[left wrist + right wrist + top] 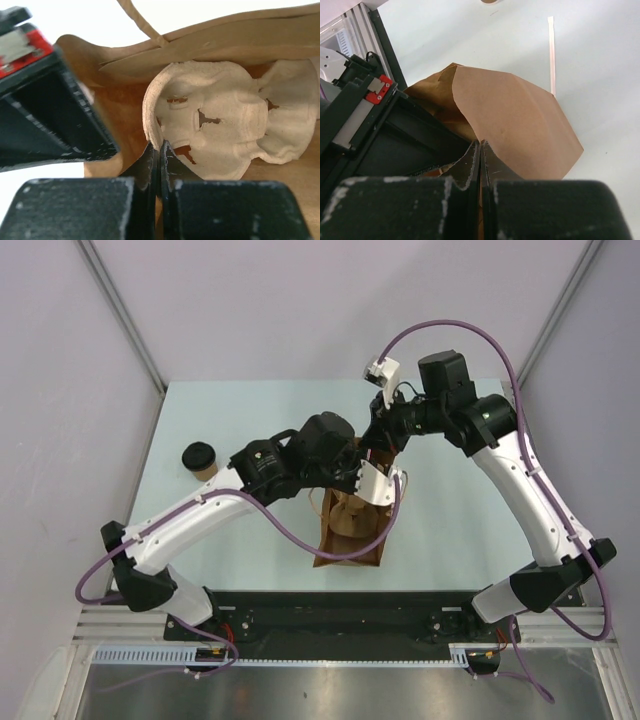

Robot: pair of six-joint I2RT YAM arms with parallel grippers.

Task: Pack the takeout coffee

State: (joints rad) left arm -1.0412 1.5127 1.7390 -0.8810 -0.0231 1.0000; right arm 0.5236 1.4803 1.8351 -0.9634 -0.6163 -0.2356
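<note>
- The takeout coffee (200, 457) stands upright with its black lid on, on the pale table (250, 420). It is at about 10 o'clock from the paper bag (345, 555), well apart from it, and neither arm touches it.
- The brown paper bag stands at the centre of the table with its mouth open to the overhead camera. Both arms converge on its far rim at 12 o'clock.
- A pulp cup carrier (350, 518) sits inside the bag's mouth. The left wrist view shows two pale hollows lying between the bag's brown walls.
- The left gripper (160, 150) reaches in from 9 o'clock. Its jaws are pressed together on the near rim of the carrier, with no gap between the fingertips.
- The right gripper (480, 147) comes in from 2 o'clock. Its jaws are pinched tight on the bag's upper edge, where a flap of brown paper runs down between the fingertips.
- The two grippers work just beside each other. Each wrist camera shows the other's black body filling the left of its frame.
- One paper handle (140, 20) of the bag loops up at 11 o'clock in the left wrist view.
- A thin paper-wrapped straw (551, 55) lies flat on the table. In the right wrist view it is at 1 o'clock from the bag, its lower end hidden behind the bag's edge.
</note>
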